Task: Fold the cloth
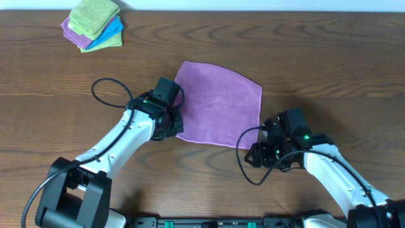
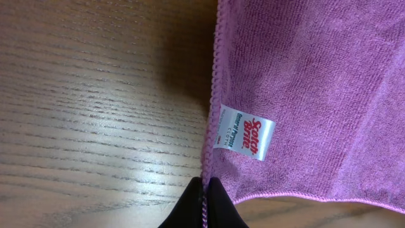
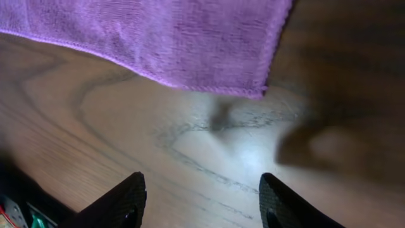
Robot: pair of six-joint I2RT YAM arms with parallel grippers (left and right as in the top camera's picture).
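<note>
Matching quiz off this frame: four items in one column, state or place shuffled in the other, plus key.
Column 1
1. left gripper
2. right gripper
3. white tag
4. stack of folded cloths

Column 2
A. far-left corner of the table
B. shut on the edge of the cloth
C. open over bare table, just off the cloth's corner
D. on the cloth's hem, near the pinching fingers

Pairs: 1-B, 2-C, 3-D, 4-A

Apparently a robotics lab set-up: wood-grain table point(image 1: 316, 50), left arm point(image 1: 120, 142) and right arm point(image 1: 335, 171) rising from its near edge, trailing black cable point(image 1: 93, 90), stacked folded cloths point(image 1: 93, 25) at a far corner.
</note>
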